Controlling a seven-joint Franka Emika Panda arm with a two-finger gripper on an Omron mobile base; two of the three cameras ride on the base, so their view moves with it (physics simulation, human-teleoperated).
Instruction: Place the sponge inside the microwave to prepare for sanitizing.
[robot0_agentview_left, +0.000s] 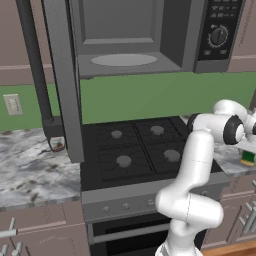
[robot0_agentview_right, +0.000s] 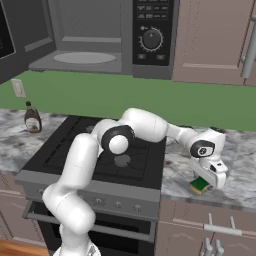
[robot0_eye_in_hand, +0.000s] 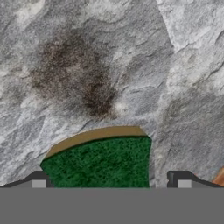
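Note:
The sponge (robot0_eye_in_hand: 103, 159), green scrubbing side up with a yellow edge, lies flat on the marbled counter (robot0_eye_in_hand: 109, 65) right of the stove, close to the counter's front edge (robot0_agentview_right: 200, 185). My gripper (robot0_eye_in_hand: 111, 181) is open and points down right over it, a dark fingertip (robot0_eye_in_hand: 39, 179) on either side; a small gap shows at the right tip. The right base view has the hand (robot0_agentview_right: 206, 179) low on the sponge. The microwave (robot0_agentview_left: 125, 40) hangs above the stove with its door (robot0_agentview_left: 62, 75) swung wide open to the left, showing a grey interior and round plate (robot0_agentview_right: 84, 58).
The black stove (robot0_agentview_left: 137, 147) with several burners sits between the counters, under the microwave. A brown bottle (robot0_agentview_right: 32, 119) stands on the left counter near the open door's lower edge. Drawers with handles (robot0_agentview_right: 220, 229) run below the counter.

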